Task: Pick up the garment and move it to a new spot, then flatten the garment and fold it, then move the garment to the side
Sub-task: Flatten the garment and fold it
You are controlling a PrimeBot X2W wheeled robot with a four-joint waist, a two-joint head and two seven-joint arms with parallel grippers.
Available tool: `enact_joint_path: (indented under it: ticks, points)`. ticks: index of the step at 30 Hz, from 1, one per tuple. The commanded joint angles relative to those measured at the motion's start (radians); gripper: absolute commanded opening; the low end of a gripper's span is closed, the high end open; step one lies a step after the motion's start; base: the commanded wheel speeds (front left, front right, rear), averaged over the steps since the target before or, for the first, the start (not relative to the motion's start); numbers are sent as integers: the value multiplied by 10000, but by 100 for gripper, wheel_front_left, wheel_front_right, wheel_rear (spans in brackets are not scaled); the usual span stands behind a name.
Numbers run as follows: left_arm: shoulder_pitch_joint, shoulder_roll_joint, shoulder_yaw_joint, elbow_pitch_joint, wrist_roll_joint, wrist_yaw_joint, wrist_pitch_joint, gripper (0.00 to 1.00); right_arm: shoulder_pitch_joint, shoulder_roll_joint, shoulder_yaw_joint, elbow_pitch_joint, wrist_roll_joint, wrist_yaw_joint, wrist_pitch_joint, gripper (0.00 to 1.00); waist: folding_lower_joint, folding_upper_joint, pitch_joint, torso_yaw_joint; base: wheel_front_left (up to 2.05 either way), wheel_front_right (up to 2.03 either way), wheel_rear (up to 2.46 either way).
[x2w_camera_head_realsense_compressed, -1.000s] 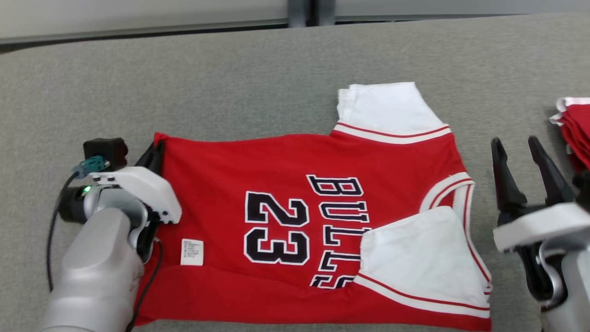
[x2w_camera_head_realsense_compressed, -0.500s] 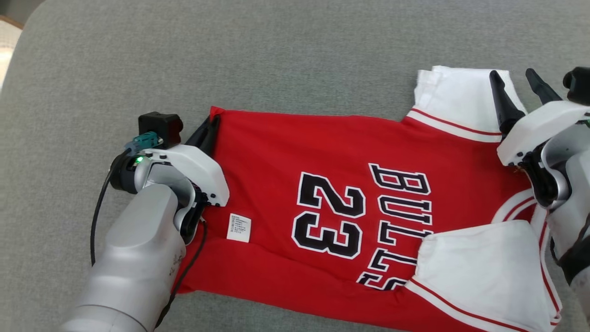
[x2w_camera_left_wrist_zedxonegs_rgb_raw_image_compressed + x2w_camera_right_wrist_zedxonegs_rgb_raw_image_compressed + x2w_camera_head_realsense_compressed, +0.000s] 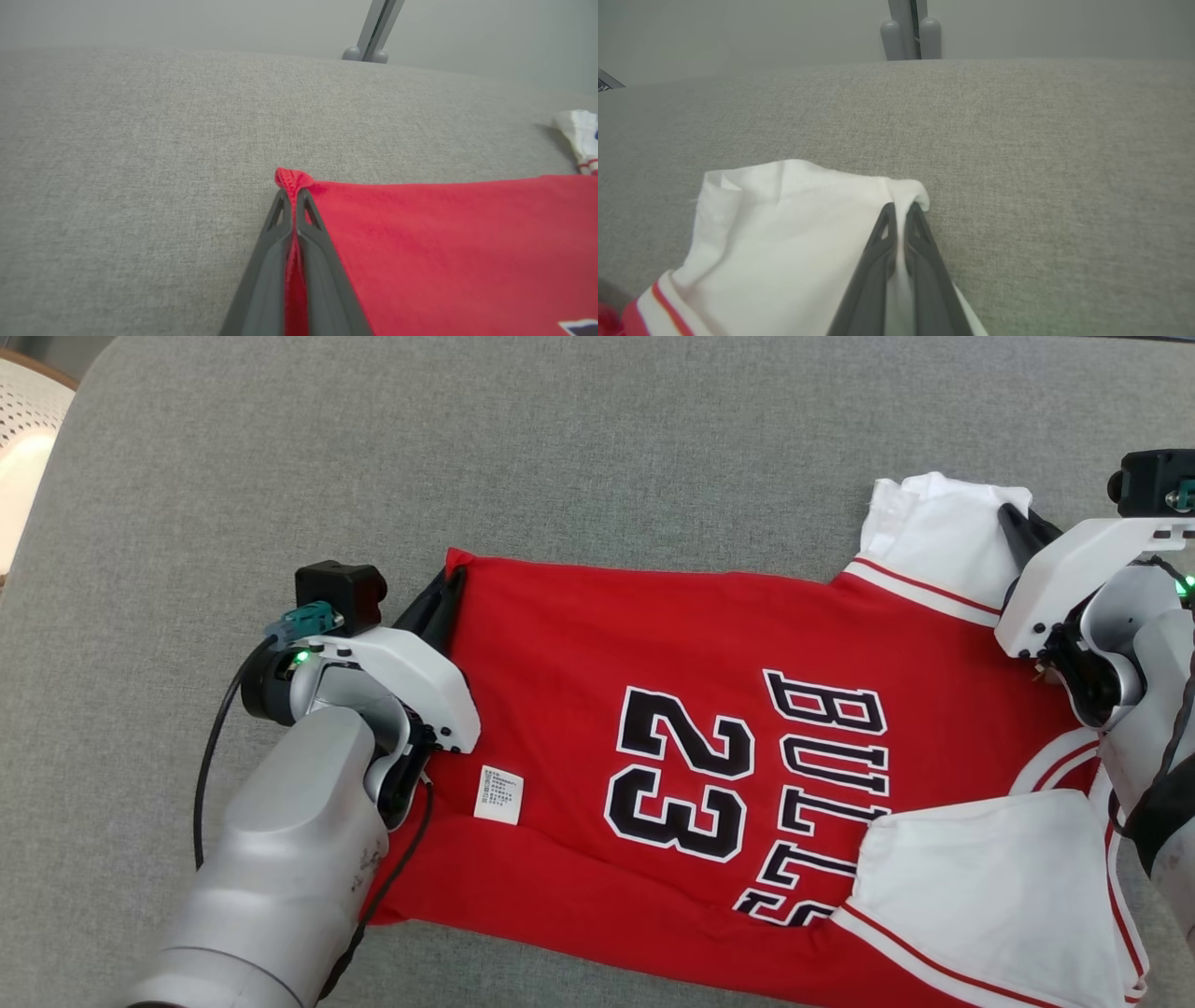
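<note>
The garment (image 3: 597,644) is a red jersey with white sleeves and black "BULLS 23" lettering, lying spread flat on the grey cushioned surface (image 3: 560,457). My left gripper (image 3: 451,586) is shut on the garment's far left hem corner (image 3: 290,179), red fabric pinched between its dark fingers (image 3: 271,261). My right gripper (image 3: 1019,523) is shut on the edge of the far white sleeve (image 3: 934,527), and in the right wrist view (image 3: 901,212) white cloth (image 3: 784,224) runs between its fingers. The near white sleeve (image 3: 980,887) lies folded over the chest.
A white care label (image 3: 498,794) lies on the red fabric near my left wrist. A pale perforated object (image 3: 23,425) shows at the upper left corner. A bit of the far white sleeve (image 3: 579,140) lies to the far right in the left wrist view.
The camera has tilted and shifted. My right gripper moved from open beside the collar up to the far white sleeve and shut on its edge. The left gripper kept its hold on the hem corner.
</note>
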Motion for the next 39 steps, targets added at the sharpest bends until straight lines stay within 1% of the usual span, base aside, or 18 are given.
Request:
enact_joint_path:
  ticks: [1,2,6,8,10,15,21,24,26,28,31,35,39]
  points:
    - [-32,174,-15,-31,-147,-10,-130,0,-26,-88,214,-68,182,-5,-335,0,0,0,-79,-34,0,0,0]
    - [-32,174,-15,-31,-147,-10,-130,0,-26,-88,214,-68,182,-5,-335,0,0,0,-79,-34,0,0,0]
    - [153,346,48,-175,-441,-10,-265,0,272,-166,643,-542,524,-5,-1285,0,0,0,-331,-160,0,0,0]
    - [178,525,-18,-200,-310,-10,-317,0,484,-307,777,-847,794,-5,-1733,0,0,0,-473,-180,0,0,0]
    - [341,482,104,-357,-508,-10,-341,0,758,-414,999,-1126,951,-5,-2124,0,0,0,-651,-237,0,0,0]
    - [762,667,378,-848,-774,-10,-386,0,1493,-623,1328,-1975,1440,-3,-2965,0,0,0,-935,-413,0,0,0]
    - [1472,966,678,-1733,-910,-10,-397,0,2612,-799,1446,-3067,1966,-5,-3606,0,0,0,-1194,-664,0,0,0]
    - [2009,991,868,-2398,-1265,-10,-390,0,3437,-804,1306,-3697,2198,-3,-3816,0,0,0,-1314,-791,0,0,0]
    - [2420,1211,947,-2743,-1372,-10,-389,0,4044,-701,1245,-4203,2374,-3,-3891,0,0,0,-1378,-904,0,0,0]
    - [2923,1238,1016,-3210,-1729,-10,-321,0,4684,-676,1097,-4612,2484,-3,-3977,0,0,0,-1460,-1010,0,0,0]
    - [3674,1577,1150,-3829,-2151,-10,-59,0,5629,-540,930,-5159,2515,-3,-4011,0,0,0,-1566,-1139,0,0,0]
    - [4679,1877,1243,-4650,-2431,180,204,0,6720,-311,655,-5727,2663,-3,-4034,0,0,0,-1757,-1273,0,0,0]
    - [5463,2502,1123,-5522,-2038,741,326,0,7610,-104,379,-6251,2564,-3,-4018,0,0,0,-1943,-1334,0,0,0]
